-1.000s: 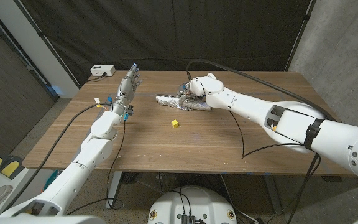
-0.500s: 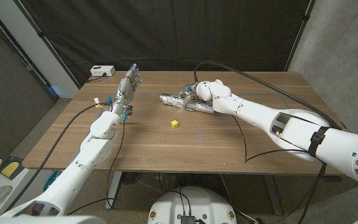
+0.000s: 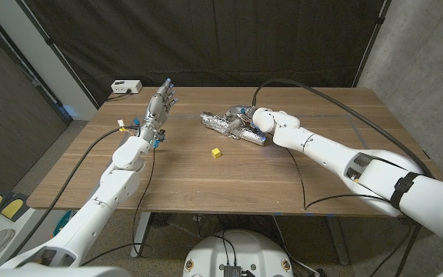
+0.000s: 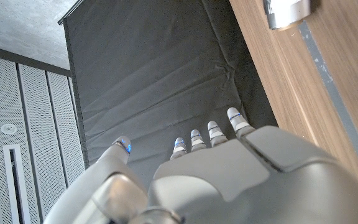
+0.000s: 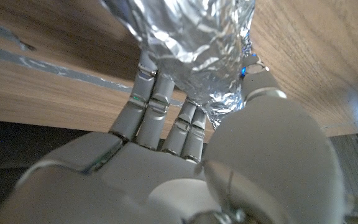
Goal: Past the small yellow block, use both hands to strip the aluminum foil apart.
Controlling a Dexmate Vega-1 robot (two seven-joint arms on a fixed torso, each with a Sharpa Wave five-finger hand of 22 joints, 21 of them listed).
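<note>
A crumpled roll of aluminum foil [image 3: 225, 125] lies on the wooden table [image 3: 298, 181], beyond the small yellow block [image 3: 216, 153]. My right hand [image 3: 246, 121] grips the foil's right part; in the right wrist view its fingers [image 5: 160, 102] wrap under the foil [image 5: 194, 43] and the thumb presses against it. My left hand [image 3: 158, 105] is raised above the table's left side, fingers apart and pointing forward, holding nothing, well to the left of the foil. In the left wrist view my left hand [image 4: 210, 168] shows its fingertips [image 4: 207, 134] against a black curtain.
A white box [image 3: 126, 88] sits at the table's far left corner. Black cables run over the table beside my right arm. A black curtain hangs behind the table, and a concrete wall stands at the right.
My right hand has turned in nearly the same spot, turning the foil slightly with it. The left hand has stayed in place.
</note>
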